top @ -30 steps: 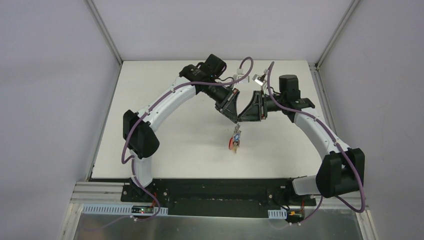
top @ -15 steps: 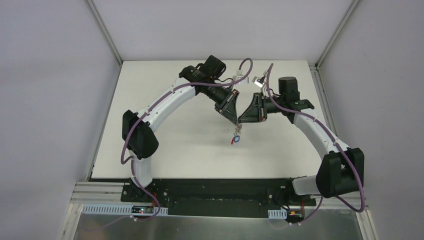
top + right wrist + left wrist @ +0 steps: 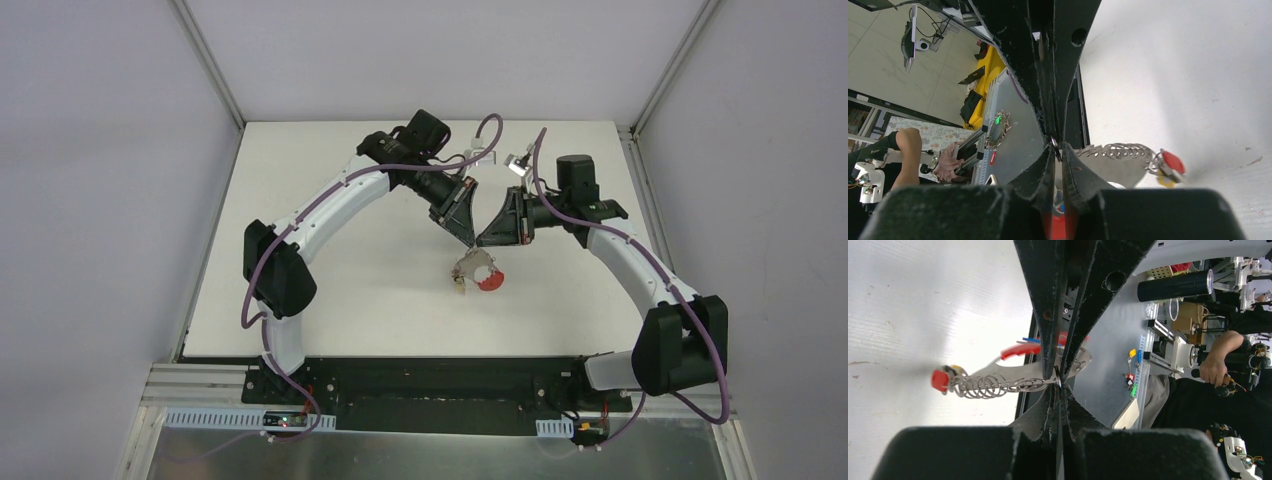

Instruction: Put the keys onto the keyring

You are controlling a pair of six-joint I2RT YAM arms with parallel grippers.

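Note:
The keyring (image 3: 472, 266), a grey metal clip with a red arc (image 3: 490, 282), hangs above the white table just below where both grippers meet. My left gripper (image 3: 467, 239) and right gripper (image 3: 483, 239) touch tip to tip, each shut on a thin wire ring at the keyring's top. In the left wrist view the left gripper (image 3: 1058, 383) pinches that ring. The grey clip (image 3: 1013, 372), a coil spring (image 3: 993, 386), a red-headed key (image 3: 939, 379) and a blue key (image 3: 1031, 340) hang off it. The right wrist view shows the right gripper (image 3: 1055, 148), the clip (image 3: 1115, 170) and red (image 3: 1173, 162) and yellow (image 3: 1165, 180) key heads.
The white table (image 3: 340, 280) is walled in by grey panels and metal posts at its back corners. A black base rail (image 3: 430, 380) runs along the near edge. Beyond that edge the wrist views show a bench and a person (image 3: 1218, 365).
The hanging keyring has turned and swung slightly right: it showed edge-on with a blue key before, and its flat grey face and red arc show now. Both grippers stay where they were.

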